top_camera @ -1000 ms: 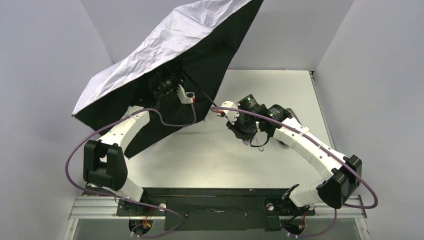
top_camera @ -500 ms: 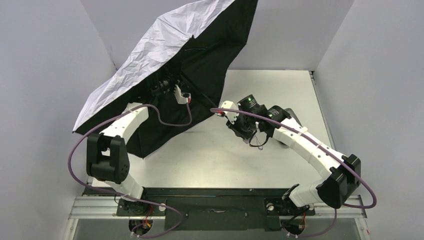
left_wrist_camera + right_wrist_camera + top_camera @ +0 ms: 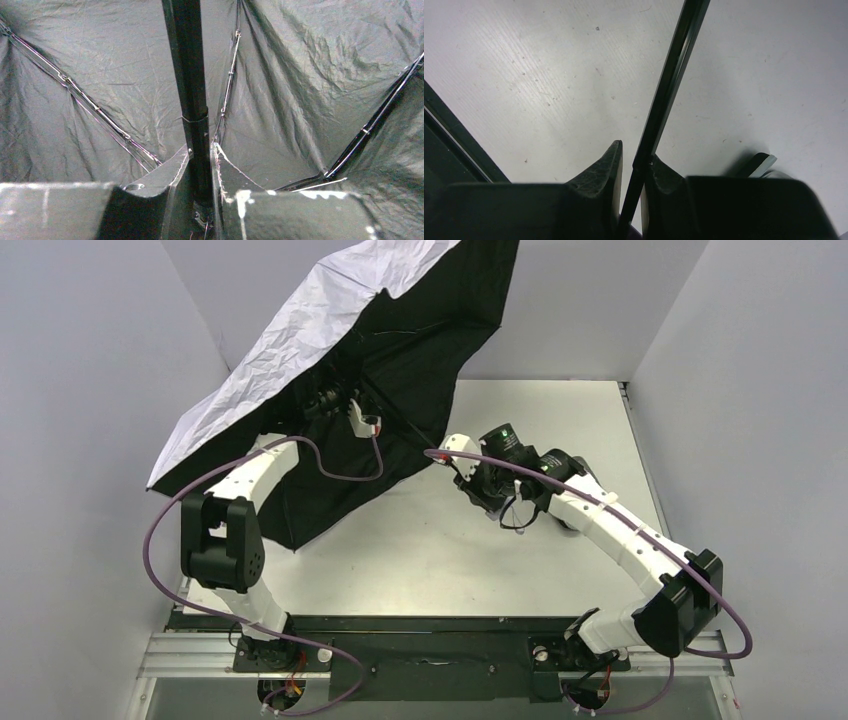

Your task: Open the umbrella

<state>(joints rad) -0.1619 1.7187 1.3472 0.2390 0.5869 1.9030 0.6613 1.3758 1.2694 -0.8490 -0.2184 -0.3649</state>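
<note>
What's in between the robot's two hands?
The thin black shaft of the umbrella runs from the left gripper to the right gripper, in the top view.

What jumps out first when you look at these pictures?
The big spread-out umbrella, white outside and black inside, tilts over the table's far left. The left gripper pinches its thin black shaft under the cloth, and the right gripper pinches that shaft near the table's middle.

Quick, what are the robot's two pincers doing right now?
Left pincer: shut on the umbrella, squeezing its shaft under the canopy.
Right pincer: shut on the umbrella too, around the thin shaft.
</note>
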